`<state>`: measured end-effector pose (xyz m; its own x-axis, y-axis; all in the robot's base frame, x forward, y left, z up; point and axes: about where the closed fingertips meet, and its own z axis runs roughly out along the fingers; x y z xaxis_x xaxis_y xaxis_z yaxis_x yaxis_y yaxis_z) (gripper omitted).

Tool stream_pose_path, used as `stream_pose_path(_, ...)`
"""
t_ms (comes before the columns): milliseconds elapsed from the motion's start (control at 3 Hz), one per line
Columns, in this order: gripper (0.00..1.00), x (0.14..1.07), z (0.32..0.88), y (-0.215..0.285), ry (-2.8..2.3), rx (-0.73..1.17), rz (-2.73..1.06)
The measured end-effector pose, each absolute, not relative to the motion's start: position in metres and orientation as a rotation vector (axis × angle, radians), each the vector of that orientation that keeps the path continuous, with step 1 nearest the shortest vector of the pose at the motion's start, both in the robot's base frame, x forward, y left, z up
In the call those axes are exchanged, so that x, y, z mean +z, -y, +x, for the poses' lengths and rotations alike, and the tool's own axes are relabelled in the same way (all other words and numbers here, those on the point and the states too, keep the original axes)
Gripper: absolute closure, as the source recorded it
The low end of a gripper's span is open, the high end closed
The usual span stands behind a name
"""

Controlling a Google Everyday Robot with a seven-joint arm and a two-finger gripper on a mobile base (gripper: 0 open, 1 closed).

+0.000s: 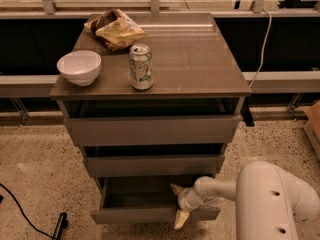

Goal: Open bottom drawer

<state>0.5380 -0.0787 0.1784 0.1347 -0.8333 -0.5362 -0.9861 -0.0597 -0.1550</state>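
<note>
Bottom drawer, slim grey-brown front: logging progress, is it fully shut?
No, the slim grey-brown bottom drawer stands pulled out, its tray exposed, with the gripper at its front's right end.

1 high camera faces the cabinet (200, 59) front, near, gripper (178, 205) low at the bottom drawer (135, 215).

End effector (178, 204) sits at the right of the bottom drawer (135, 215) front & covers a bit of it. Inside the drawer it's dark, and the back part hides under the middle drawer (150, 165). The big white arm (275, 204) is cut off at the bottom edge. The can (141, 67) on the bench (200, 59) has words too small to read. A brown thing (314, 126) is cut off at the right edge.
</note>
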Motion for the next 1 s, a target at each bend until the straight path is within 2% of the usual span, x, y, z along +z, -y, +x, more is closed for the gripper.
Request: stream_pose_path(1000, 0.0, 0.177, 0.503, 0.095, -1.821, 0.607, -1.942)
